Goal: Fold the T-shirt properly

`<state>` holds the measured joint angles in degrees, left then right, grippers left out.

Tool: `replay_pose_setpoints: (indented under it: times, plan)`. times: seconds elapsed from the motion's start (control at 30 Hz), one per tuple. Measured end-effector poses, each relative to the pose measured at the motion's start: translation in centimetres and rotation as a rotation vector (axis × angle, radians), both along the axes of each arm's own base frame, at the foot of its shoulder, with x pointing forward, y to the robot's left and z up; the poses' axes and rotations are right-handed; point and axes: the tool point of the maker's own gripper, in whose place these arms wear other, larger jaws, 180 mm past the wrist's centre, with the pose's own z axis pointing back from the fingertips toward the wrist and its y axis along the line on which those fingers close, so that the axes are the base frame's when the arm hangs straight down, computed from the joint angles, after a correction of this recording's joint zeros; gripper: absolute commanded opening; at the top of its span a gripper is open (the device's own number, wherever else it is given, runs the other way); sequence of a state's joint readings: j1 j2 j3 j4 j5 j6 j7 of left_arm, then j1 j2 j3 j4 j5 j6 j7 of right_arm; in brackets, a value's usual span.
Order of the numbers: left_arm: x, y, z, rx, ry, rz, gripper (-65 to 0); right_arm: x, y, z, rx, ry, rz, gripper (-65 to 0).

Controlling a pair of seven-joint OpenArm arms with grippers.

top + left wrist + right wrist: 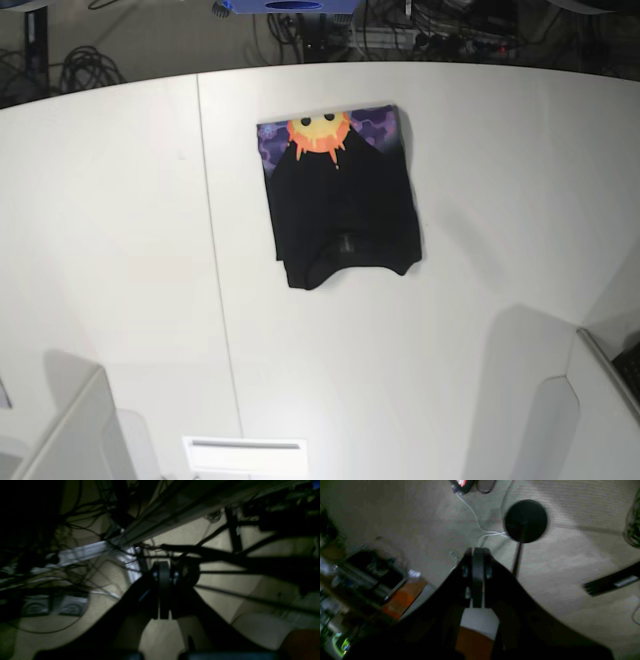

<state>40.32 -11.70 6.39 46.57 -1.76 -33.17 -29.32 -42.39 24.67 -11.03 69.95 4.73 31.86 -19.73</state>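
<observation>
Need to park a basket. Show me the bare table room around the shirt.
Bare table spans left of the T-shirt, right of it to the table edge, and below its hem. Crowded only beyond the far edge: cables and gear.

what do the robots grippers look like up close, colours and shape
Both look alike: the left gripper and the right gripper are black, each with two flat fingers ending in rounded tips and widening towards the camera into a broad dark body. Small round fasteners sit on the outer faces near the tips. The left one shows a short blue mark on one side.
</observation>
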Motion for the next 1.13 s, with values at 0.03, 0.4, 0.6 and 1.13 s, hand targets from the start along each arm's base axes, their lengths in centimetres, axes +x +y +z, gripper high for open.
replay_pose_setpoints:
  times: [0.03,0.4,0.6,1.13]
  plan:
    - [0.1,0.0,-0.5,0.003,0.009,0.007,-65.0,-0.2,-0.2,-0.6,-0.004,0.016,0.004,-65.0]
    - [2.1,3.3,-6.3,0.097,0.152,0.073,-65.0,-1.8,3.9,-5.4,0.023,0.109,-0.184,-65.0]
    - [3.8,4.7,-7.8,0.138,0.202,0.033,-65.0,-2.0,4.2,-8.6,-0.087,0.02,-0.382,-65.0]
    - [5.2,7.8,-8.8,0.364,0.11,-0.161,-65.0,-0.4,3.6,-10.3,-0.228,-0.099,-0.437,-65.0]
